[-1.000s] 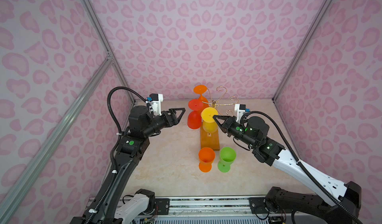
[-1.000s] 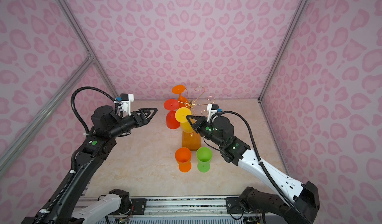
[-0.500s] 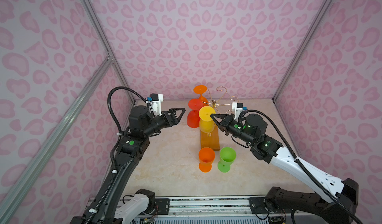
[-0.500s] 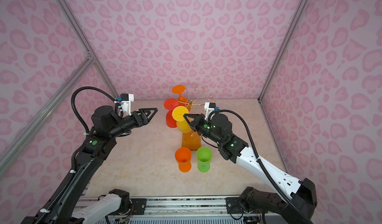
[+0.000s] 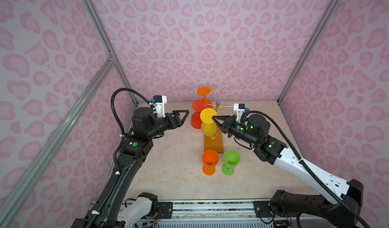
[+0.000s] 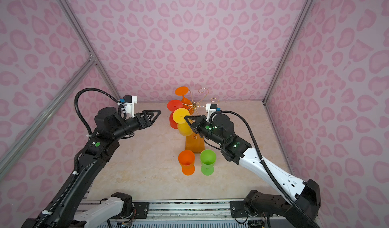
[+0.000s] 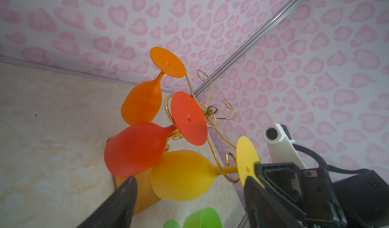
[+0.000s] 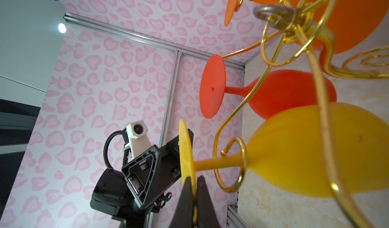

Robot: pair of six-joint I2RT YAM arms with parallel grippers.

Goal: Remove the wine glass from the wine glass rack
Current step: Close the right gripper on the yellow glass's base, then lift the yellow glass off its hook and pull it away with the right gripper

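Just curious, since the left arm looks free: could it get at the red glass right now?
Probably yes. The left gripper is open and points at the red glass, with nothing between them. The right gripper, shut on the yellow glass, is on its far side.

Pink blotch-print walls [image 5: 210, 37] w/ alu frame posts [image 5: 102, 37]; beige marbled floor [image 5: 168, 170]; round lamp [image 8: 61, 27] lit.
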